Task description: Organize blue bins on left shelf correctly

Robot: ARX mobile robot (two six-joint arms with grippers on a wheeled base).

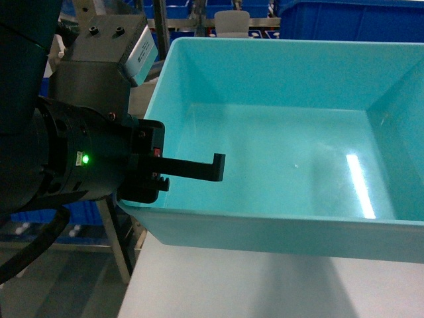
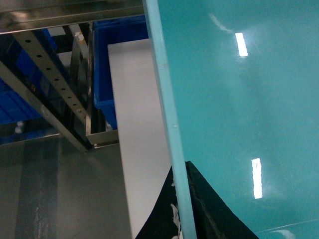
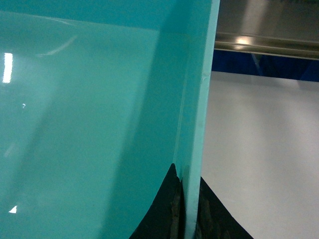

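Over both side rims of the turquoise bin point(image 1: 278, 152), left pincer point(image 2: 182, 219) and right pincer point(image 3: 188, 214) clamped.

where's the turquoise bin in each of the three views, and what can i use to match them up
Head: the turquoise bin fills the centre and right, left gripper on its left wall.
Left wrist: right half, its rim running top to bottom.
Right wrist: left two thirds, its rim near centre.
Shared landmark: the white table under the bin, in all three.

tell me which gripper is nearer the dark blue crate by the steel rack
Left. The left gripper clamps the turquoise bin wall on the side facing the dark blue crate and steel rack; the right gripper grips the opposite wall.
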